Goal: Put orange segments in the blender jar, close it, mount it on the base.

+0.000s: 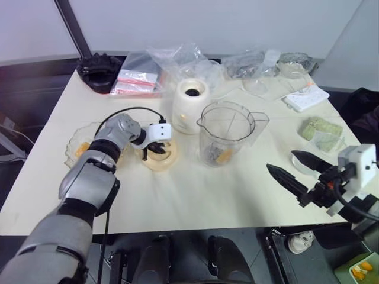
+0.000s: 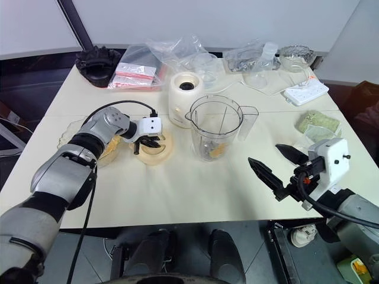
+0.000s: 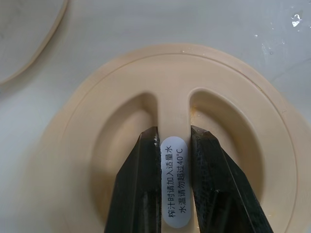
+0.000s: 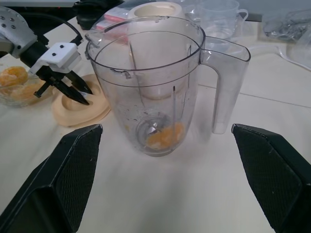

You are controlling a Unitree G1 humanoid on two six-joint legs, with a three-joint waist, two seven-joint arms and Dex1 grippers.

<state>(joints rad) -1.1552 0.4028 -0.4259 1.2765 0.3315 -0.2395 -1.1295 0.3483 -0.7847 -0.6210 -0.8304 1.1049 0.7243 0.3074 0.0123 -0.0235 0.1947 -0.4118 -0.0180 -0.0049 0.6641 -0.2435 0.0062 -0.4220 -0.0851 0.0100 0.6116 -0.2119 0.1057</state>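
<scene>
The counter (image 1: 195, 195) carries the clear blender jar (image 1: 226, 134) near its middle, upright and uncovered, with orange segments (image 4: 165, 136) lying at its bottom around the blades. Just behind it and to its left stands the cream base (image 1: 190, 105). Left of the jar lies a round cream lid (image 3: 175, 121), flat on the counter. The left pincer (image 3: 174, 194) is clenched on the lid's raised centre ridge, one finger on each side. Beside the lid, a glass dish (image 4: 17, 90) holds more segments. The right pincer (image 2: 273, 163) hangs released, well apart from the jar.
</scene>
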